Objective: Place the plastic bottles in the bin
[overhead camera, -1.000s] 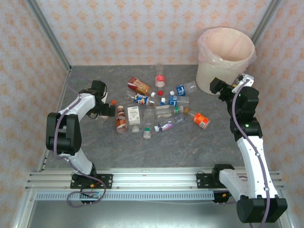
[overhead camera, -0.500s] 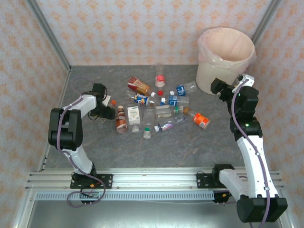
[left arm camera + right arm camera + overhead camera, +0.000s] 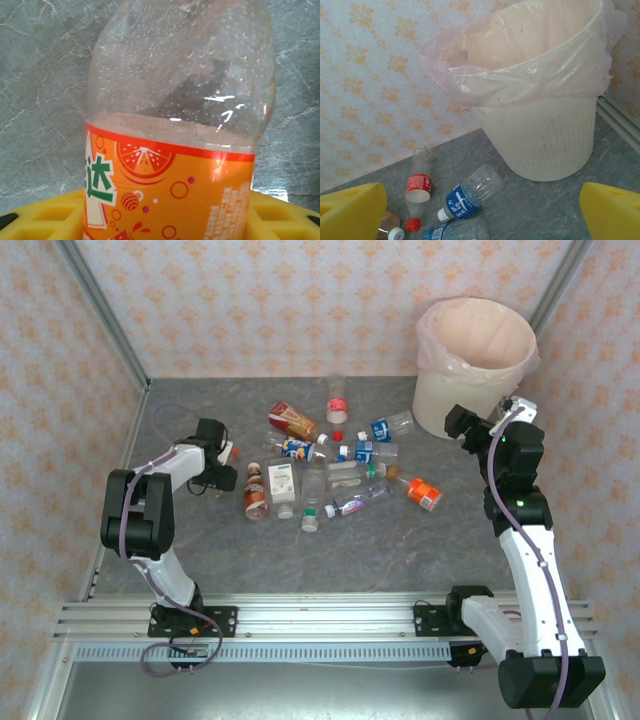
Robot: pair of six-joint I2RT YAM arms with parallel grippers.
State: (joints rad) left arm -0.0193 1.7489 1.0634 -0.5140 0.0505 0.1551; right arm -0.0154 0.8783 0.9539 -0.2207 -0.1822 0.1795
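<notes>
Since the earlier frame the left arm has drawn its elbow in and the left jaws, then wide, have closed in.

1. Left jaws: clamped on the orange-label bottle (image 3: 180,125). The yellow pads (image 3: 42,220) meet the label on both sides. The bottle's clear part reaches out over the grey bench (image 3: 380,550). This bottle is the one farthest from the bin (image 3: 445,400), well to the bin's left.
2. Right jaws: standing wide apart, nothing between them. They hang just beside the bin, on its near side, and face its wall in the right wrist view.
3. Bin: upright at the far right corner of the bench, with the pink bag (image 3: 530,75) folded over its rim.
4. Remaining bottles: lying scattered on the bench to the left of the bin. The blue-label bottle (image 3: 390,425) lies nearest the bin. The red-label bottle (image 3: 336,398) is further left. The orange bottle (image 3: 424,492) is nearer the arms than the bin. The brown bottle (image 3: 254,490) is near the held one.
</notes>
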